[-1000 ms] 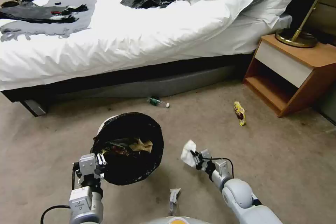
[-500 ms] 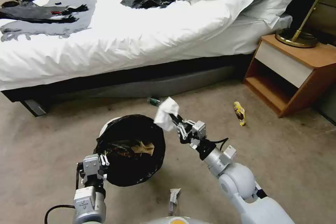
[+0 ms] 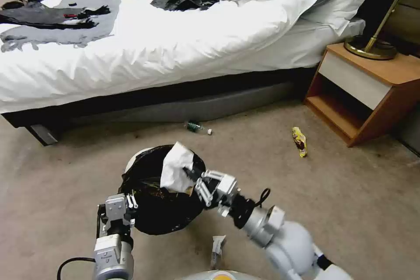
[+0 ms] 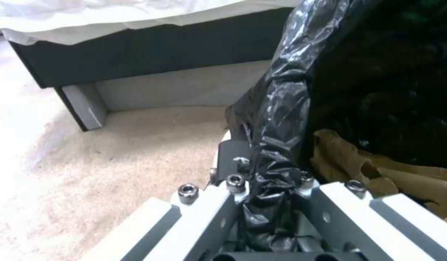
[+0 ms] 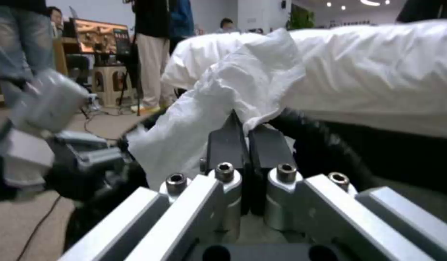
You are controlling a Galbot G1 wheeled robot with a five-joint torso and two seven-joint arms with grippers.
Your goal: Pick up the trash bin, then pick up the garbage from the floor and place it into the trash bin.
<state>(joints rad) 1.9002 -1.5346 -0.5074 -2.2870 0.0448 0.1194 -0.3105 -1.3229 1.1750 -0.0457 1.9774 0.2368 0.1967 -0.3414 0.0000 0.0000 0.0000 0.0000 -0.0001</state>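
Right now the right gripper has its jaws clenched on a crumpled white paper scrap, holding it over the open mouth of the trash bin. The left gripper is clamped on the bin's near rim, pinching the black bag liner along with it, so the bin hangs off the floor, tipped with its mouth toward the camera and its long axis slanting down and away toward the bed.

The main risk, as I judge it, is the tilt: the paper's long axis runs roughly upright, most of it standing above the jaws, and it sits near the bin's far rim, so a release could let it flop outward over the edge onto the carpet. A one-sided rim pinch may also let the liner slip or the bin swing if bumped.

A brown cardboard scrap already lies inside. A small bottle, a yellow snack wrapper and a wrapper near the robot's base remain on the floor.
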